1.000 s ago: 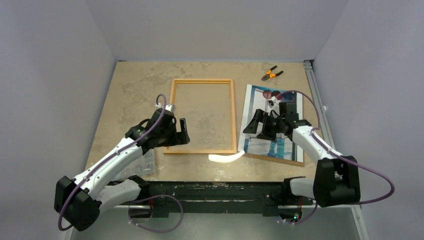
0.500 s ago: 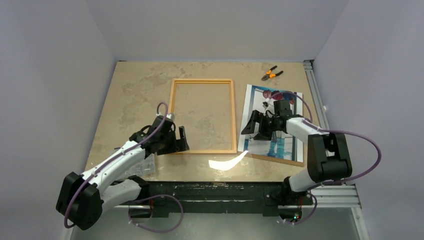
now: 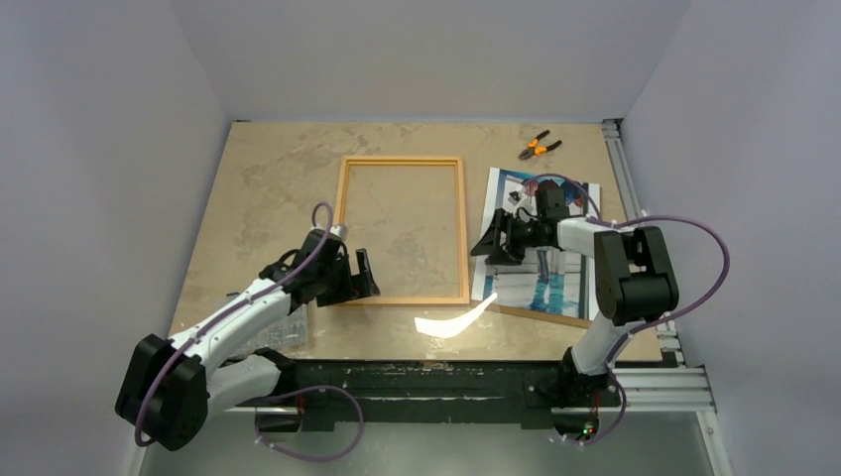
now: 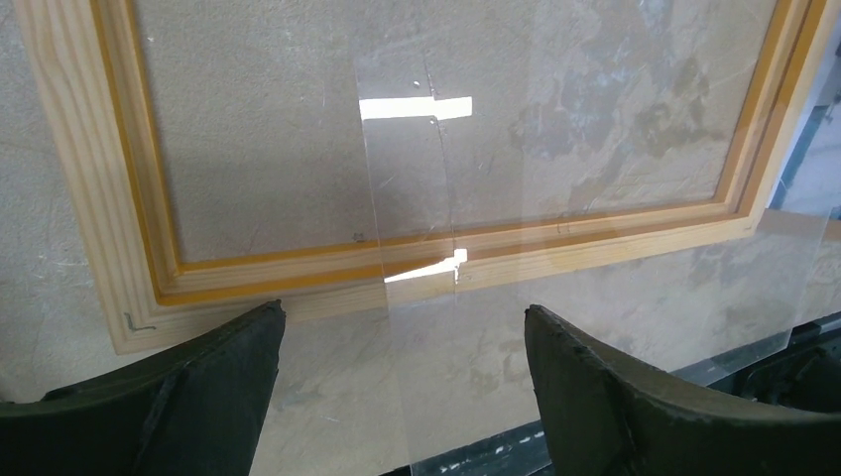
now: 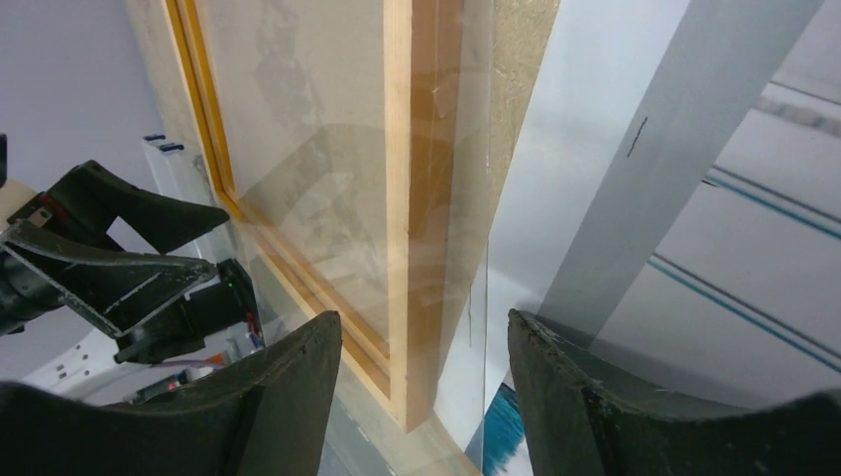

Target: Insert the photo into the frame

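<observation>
Your right claw (image 3: 491,241) has its jaws apart, astride the left edge of the photo (image 3: 531,290). Nothing is pinched yet. The photo lies flat, right of centre in the overhead view, just beside the right rail of the frame (image 3: 402,160), with a brown board (image 3: 545,315) showing under its lower edge. Slip one finger beneath the clear sheet alone, not the print, and close on the sheet's edge. Later lift the photo low and carry it left over the rail without creasing it. The clear sheet (image 4: 417,248) lies across the frame's lower rail, so take care not to drag it. Your left claw (image 3: 352,278), jaws wide and empty, sits by the frame's lower left corner. From there it could steady the frame.
</observation>
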### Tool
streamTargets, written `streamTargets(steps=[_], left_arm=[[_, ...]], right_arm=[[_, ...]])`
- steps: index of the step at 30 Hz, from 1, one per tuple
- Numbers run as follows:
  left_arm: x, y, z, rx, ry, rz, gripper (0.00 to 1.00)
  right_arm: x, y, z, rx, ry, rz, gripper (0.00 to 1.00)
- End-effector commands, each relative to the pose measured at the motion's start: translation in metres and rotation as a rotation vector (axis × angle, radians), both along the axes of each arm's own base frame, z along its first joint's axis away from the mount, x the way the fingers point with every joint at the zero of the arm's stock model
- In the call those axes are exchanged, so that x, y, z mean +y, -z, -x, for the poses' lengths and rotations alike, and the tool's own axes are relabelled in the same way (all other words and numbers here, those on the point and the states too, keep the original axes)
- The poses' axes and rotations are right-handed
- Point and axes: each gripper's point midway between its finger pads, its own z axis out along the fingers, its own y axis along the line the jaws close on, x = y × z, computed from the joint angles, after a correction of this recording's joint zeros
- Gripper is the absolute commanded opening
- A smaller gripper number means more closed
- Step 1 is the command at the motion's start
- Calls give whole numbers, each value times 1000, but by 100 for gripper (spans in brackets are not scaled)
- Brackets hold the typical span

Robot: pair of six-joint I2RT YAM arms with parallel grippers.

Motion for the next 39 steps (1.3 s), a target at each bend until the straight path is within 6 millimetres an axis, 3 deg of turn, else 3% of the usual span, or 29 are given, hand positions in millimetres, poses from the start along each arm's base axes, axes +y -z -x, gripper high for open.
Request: streamTargets(steps=[1,11,25,39], left_arm=[[-4,2,-5,-14,4,28,88],[-5,11,-6,-1,14,20,86],[-11,15,-8,1,23,47,85],[-11,16,-6,1,26,47,85]], right_arm=[[12,-6,-8,-39,-40,-82,59],[23,-11,0,-24,-70,-209,35],[46,-20,25,-12,-144,-250,19],[55,-34,28,-26,-138,-288,0]])
